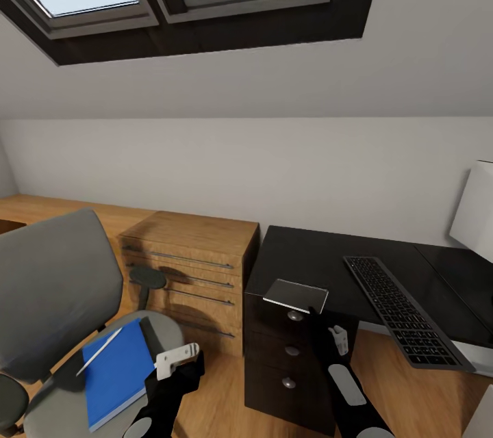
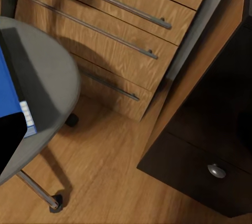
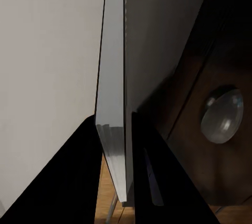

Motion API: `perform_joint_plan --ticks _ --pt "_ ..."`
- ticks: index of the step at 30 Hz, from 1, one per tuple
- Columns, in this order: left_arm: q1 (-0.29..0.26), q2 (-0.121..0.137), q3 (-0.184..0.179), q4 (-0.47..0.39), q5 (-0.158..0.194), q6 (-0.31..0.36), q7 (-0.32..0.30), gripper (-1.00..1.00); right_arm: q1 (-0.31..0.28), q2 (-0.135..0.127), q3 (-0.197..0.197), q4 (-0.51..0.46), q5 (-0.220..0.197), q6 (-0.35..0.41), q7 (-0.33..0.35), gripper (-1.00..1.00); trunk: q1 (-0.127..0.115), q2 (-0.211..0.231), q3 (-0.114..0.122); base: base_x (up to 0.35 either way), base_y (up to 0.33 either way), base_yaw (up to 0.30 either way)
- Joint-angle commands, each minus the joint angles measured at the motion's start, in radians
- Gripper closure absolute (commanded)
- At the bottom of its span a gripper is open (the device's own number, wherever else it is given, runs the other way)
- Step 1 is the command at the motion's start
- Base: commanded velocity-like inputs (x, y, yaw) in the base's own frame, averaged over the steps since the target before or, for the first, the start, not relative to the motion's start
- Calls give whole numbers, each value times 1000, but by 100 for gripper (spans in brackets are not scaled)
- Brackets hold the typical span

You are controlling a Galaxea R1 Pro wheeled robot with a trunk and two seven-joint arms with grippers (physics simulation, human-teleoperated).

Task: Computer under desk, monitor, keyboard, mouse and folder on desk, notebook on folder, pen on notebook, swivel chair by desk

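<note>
From my head camera, my right pincer (image 1: 311, 311) is raised at the front left corner of the desk (image 1: 322, 260), closed on the notebook (image 1: 296, 294), which sits roughly level, just above that corner and over the dark drawer unit (image 1: 281, 356). My left pincer (image 1: 179, 357) hangs low beside the front edge of the swivel chair (image 1: 55, 287); its dark fingers seem to have nothing between them, but I cannot tell how wide they stand. The folder (image 1: 116, 373) lies flat on the chair's seat, toward the seat's front edge, and the pen (image 1: 99, 351) rests slantwise across the folder's left corner, its far end over the seat fabric. The keyboard (image 1: 400, 311) lies on the desk, running diagonally toward the desk's front edge. A white body that I take to be the monitor's (image 1: 476, 212) back stands at the desk's right end. A light wooden dresser (image 1: 195, 267) stands against the wall, between chair and desk.

From my left wrist, I see the chair seat (image 2: 44, 93) with one corner of the folder (image 2: 13, 103) on it, the dresser's drawers (image 2: 110, 30), the wood floor (image 2: 105, 171) and a drawer with a round knob (image 2: 216, 170).

From my right wrist, the notebook (image 3: 113, 108) shows edge-on, clamped between my dark fingers (image 3: 68, 182), with a drawer knob (image 3: 223, 114) just beyond.
</note>
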Motion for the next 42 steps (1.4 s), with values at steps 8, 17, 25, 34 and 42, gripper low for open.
perform_joint_plan --ticks 8,17,25,34,42 --pt "0 0 -1 -2 10 2 8 -100 -1 1 -3 1 -10 2 8 100 0 -1 -1 2 0 0" --pt "0 0 -1 -2 10 2 9 -100 -1 1 -3 1 -10 2 8 100 0 -1 -1 71 0 0" --pt "0 0 -1 -2 9 2 10 -100 -1 1 -3 1 -10 2 8 100 -12 20 9 6 0 0" --pt "0 0 -1 -2 9 2 11 -100 -1 1 -3 1 -10 2 8 100 -19 34 15 0 0 0" --pt "0 0 -1 -2 9 1 11 -100 -1 1 -3 1 -10 2 8 100 -19 34 15 0 0 0"
